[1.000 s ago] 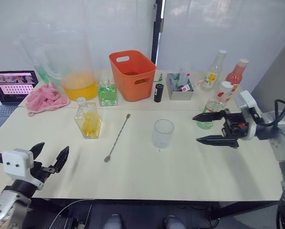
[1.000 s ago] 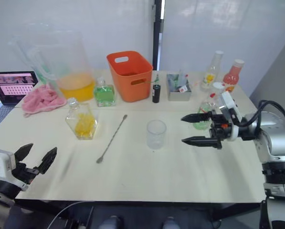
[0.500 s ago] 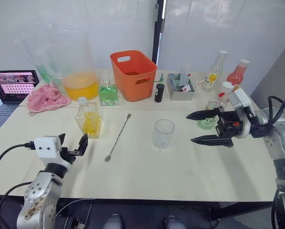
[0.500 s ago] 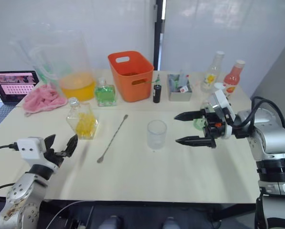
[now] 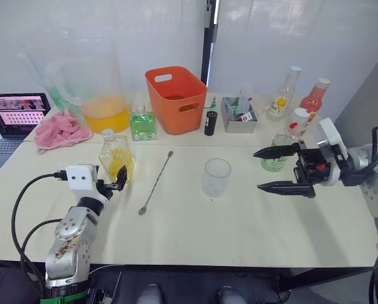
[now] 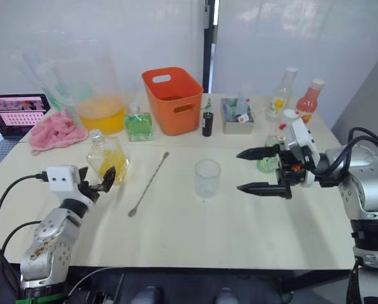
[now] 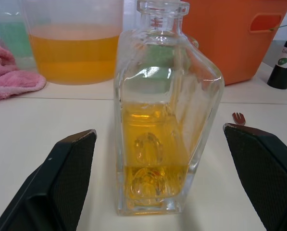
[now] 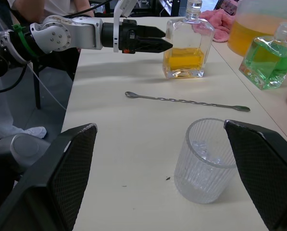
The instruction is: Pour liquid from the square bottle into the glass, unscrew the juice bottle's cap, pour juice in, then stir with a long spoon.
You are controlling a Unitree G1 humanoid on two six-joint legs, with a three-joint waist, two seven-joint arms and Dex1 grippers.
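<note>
Left gripper [image 7: 157, 187] lines up on the bottle [image 7: 165, 120]
Jaws wide; bottle upright, dead ahead between them, untouched; right gripper [image 5: 278, 170] also wide.

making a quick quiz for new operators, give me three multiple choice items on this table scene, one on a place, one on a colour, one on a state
1. Where does the long spoon lie?
A. between the square bottle and the glass
B. inside the orange basket
C. on the pink cloth

2. What colour is the liquid in the square bottle next to the orange basket?
A. red
B. green
C. blue

3. How is the left gripper set?
A. shut on the stopper
B. jaws open on either side of the square bottle
C. holding the spoon

Answers: 1 A, the spoon lies on the table between them. 2 B, that bottle holds green liquid. 3 B, the left wrist view shows a gap on each side.
</note>
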